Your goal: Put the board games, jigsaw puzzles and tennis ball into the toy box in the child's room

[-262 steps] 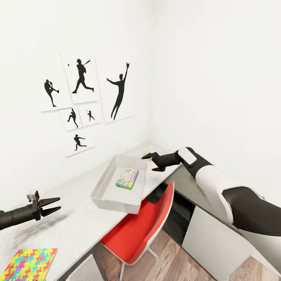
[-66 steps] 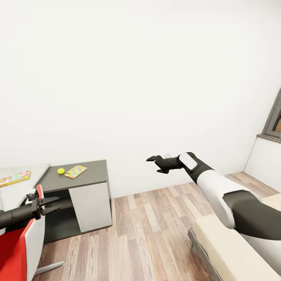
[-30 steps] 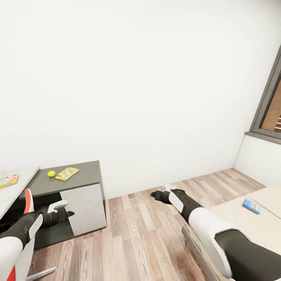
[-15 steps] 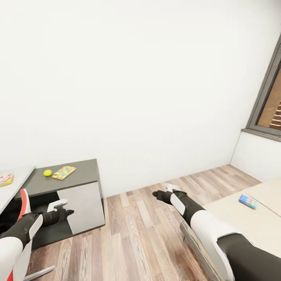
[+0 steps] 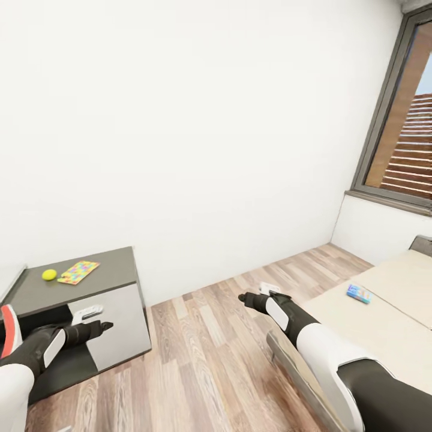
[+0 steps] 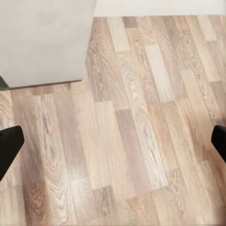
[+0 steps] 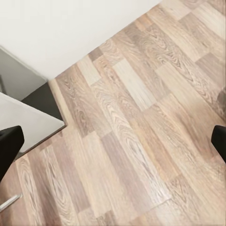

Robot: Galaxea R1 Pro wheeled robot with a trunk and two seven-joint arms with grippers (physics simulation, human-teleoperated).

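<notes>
Camera panned right; bed (image 5: 384,312) nearer.

floor (image 5: 216,354): wood plank, matt | table (image 5: 114,273): smooth dark grey | bed (image 5: 384,327): plain cream cloth

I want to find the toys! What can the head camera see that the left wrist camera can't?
Head view has the tennis ball and a jigsaw puzzle on the dark table wing, plus a blue board game on the bed. Left wrist view has the left hand open, its fingertips at the edges. Both show the wood floor.
</notes>
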